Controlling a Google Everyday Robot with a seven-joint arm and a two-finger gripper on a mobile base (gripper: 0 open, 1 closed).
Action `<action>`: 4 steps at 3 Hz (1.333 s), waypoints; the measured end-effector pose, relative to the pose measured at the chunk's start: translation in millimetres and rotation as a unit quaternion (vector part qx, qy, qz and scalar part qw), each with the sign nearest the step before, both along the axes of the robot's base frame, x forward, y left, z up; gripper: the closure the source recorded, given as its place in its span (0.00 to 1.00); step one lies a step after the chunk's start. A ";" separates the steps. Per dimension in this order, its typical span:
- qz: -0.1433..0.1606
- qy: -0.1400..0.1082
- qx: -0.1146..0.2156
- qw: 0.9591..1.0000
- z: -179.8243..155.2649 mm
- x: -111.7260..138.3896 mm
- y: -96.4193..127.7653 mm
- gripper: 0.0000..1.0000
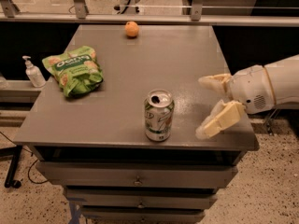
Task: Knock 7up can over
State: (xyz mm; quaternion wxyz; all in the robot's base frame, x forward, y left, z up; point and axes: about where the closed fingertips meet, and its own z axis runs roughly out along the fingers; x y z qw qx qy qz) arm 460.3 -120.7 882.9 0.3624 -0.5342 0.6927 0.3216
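Observation:
The silver 7up can (159,115) with a green logo and punched-open top stands upright near the front edge of the grey table (140,73). My gripper (206,107) comes in from the right, low over the table's right front part, a short way right of the can and not touching it. Its two cream fingers (219,120) are spread apart, one further back and one nearer the front, and hold nothing.
A crinkly green snack bag (74,70) lies at the table's left. An orange (131,29) sits at the back edge. A white pump bottle (32,72) stands on a ledge left of the table. Drawers (135,178) are below the top.

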 end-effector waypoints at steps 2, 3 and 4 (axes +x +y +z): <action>0.033 -0.007 0.154 0.987 12.6 -14.5 59.3 0.00; 0.045 -0.037 0.167 0.984 2.7 -23.4 74.5 0.00; 0.049 -0.063 0.159 0.984 -7.8 -24.9 78.7 0.17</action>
